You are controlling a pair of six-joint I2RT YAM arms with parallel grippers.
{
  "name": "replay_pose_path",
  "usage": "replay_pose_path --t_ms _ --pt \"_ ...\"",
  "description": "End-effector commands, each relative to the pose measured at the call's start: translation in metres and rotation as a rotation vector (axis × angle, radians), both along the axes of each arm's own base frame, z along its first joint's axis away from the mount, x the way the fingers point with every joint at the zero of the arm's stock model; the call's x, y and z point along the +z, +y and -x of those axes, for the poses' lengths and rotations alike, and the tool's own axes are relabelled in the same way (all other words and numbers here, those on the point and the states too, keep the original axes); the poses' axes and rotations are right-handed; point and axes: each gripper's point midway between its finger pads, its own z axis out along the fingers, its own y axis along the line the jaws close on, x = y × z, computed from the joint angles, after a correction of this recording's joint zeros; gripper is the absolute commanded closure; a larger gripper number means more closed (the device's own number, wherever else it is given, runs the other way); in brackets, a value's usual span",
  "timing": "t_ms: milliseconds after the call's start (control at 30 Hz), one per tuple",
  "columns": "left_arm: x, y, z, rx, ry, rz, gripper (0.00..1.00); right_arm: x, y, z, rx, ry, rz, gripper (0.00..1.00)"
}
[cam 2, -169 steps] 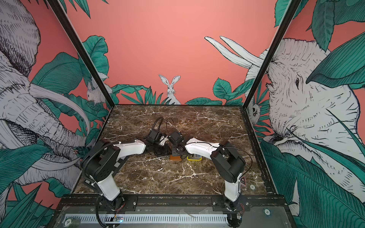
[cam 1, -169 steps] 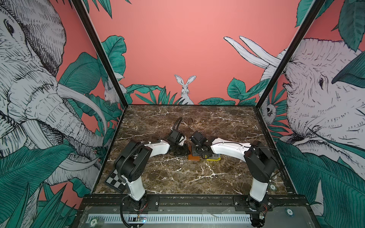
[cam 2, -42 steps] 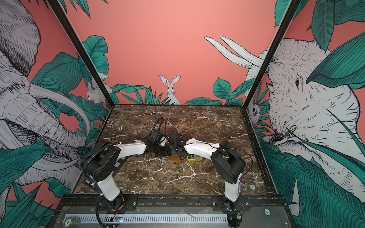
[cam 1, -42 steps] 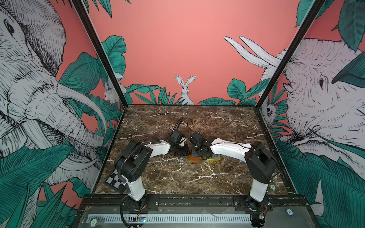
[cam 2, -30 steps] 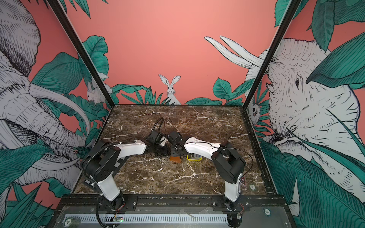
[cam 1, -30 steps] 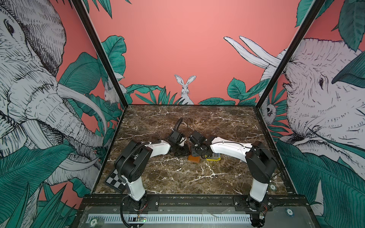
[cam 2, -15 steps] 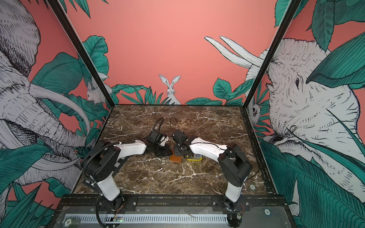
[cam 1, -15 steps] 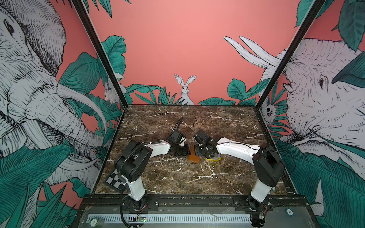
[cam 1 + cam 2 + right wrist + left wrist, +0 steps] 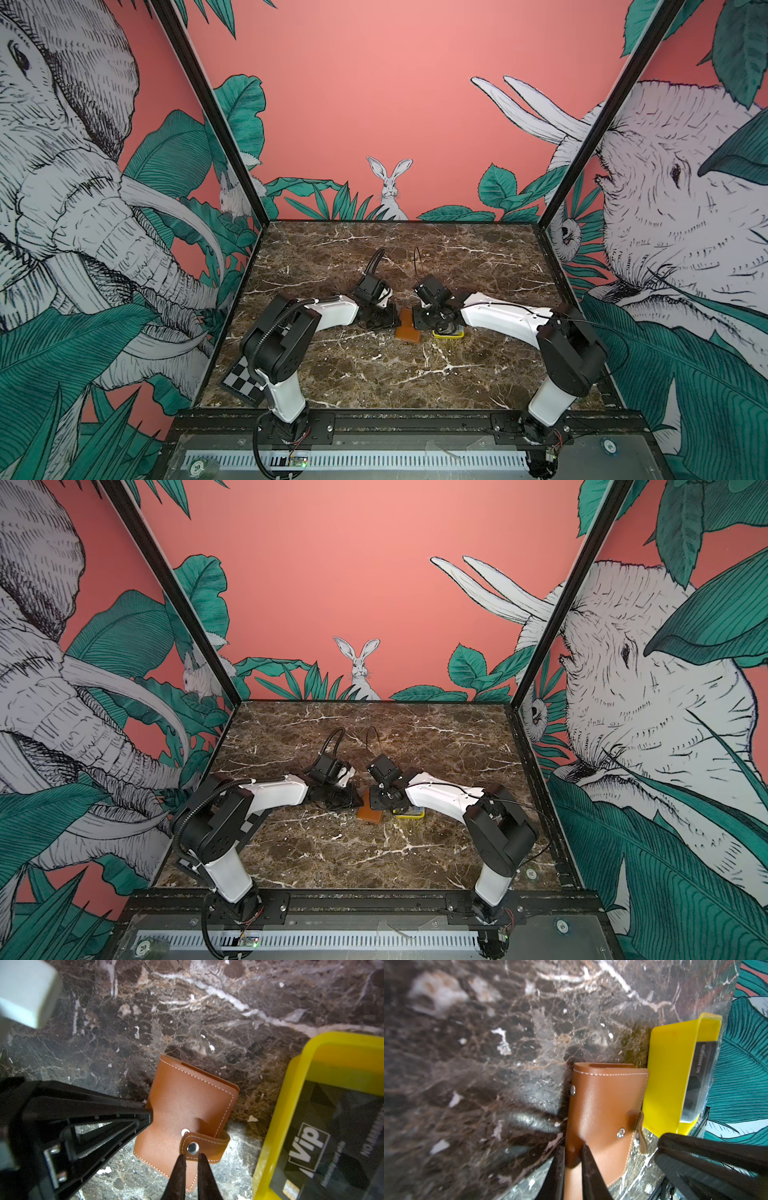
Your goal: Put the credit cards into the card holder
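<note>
1. Right wrist view: reaches for floppy snap tab [image 9: 205,1145] with right gripper [image 9: 191,1160], jaws almost together.
2. Clamps opposite edge of tan-brown leather booklet card holder [image 9: 187,1101], on dark marble tabletop [image 9: 207,1022], in closed left gripper [image 9: 573,1157]; likely light, pliable.
3. Beyond, beside holder: probably stiff, slick black plastic credit cards [image 9: 332,1136] in yellow rectangular tray [image 9: 276,1136]; take by an edge.
</note>
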Motion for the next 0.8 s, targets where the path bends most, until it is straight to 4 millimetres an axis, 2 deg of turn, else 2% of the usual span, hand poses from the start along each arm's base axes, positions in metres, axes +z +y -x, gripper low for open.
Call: replay_pose_path --t_ms 0,767 --pt "-0.001 0.002 0.007 -0.013 0.016 -0.028 0.83 -0.005 0.006 -0.004 0.001 0.010 -0.018 0.86" --pt "-0.003 -0.003 0.008 -0.024 0.022 -0.027 0.84 -0.017 0.012 -0.006 0.011 0.040 -0.012 0.86"
